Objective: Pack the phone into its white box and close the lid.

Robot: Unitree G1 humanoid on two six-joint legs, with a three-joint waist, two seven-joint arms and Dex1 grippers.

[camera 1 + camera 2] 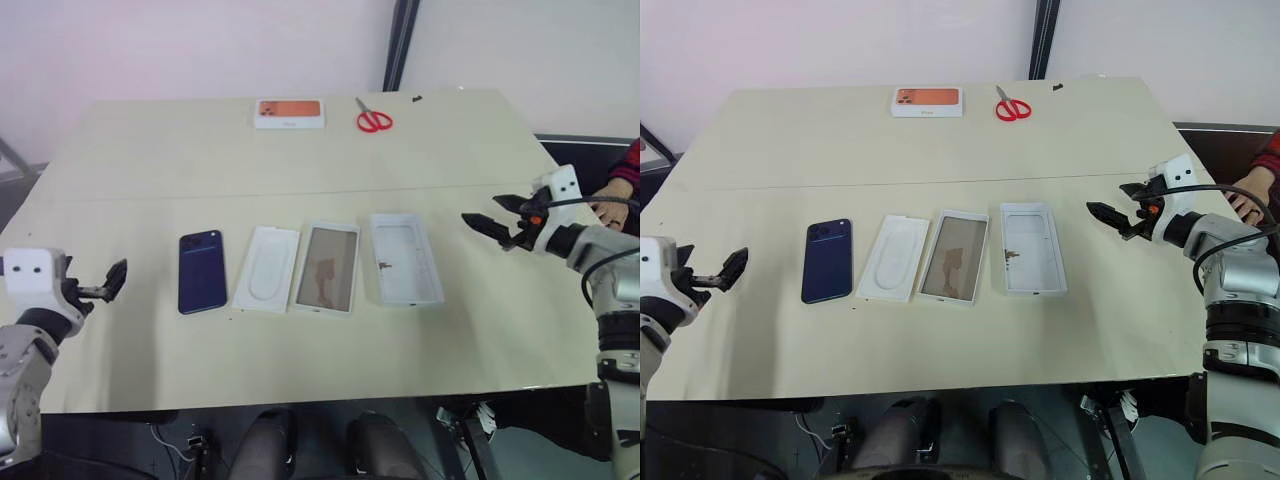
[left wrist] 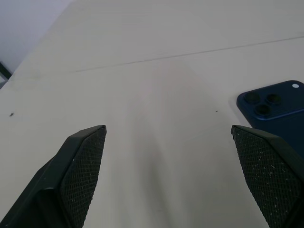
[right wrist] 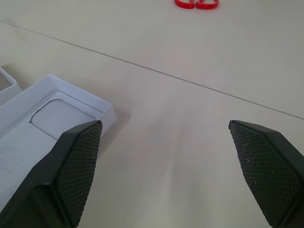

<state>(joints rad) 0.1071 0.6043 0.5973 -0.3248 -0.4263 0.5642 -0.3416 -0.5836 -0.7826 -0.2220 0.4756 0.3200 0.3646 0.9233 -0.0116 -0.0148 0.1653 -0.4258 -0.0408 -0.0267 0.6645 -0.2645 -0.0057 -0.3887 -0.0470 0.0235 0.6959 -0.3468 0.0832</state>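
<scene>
The dark navy phone (image 1: 202,271) lies flat, back up, at the left end of a row on the beige table (image 1: 300,170). Its camera corner (image 2: 266,103) shows beside my left gripper (image 1: 108,283), which hangs open and empty to the phone's left. The white box (image 1: 405,258) sits open at the row's right end, its inner tray (image 3: 57,118) showing. Between them lie a flat white piece (image 1: 267,268) and a white-framed piece with a brownish glossy face (image 1: 327,267); I cannot tell which is the lid. My right gripper (image 1: 492,212) hovers open to the right of the box.
A white box with an orange picture (image 1: 289,112) and red scissors (image 1: 374,120) lie at the table's far edge. A person's hand (image 1: 608,200) rests at the right edge behind my right gripper. A seam line (image 3: 190,83) crosses the tabletop.
</scene>
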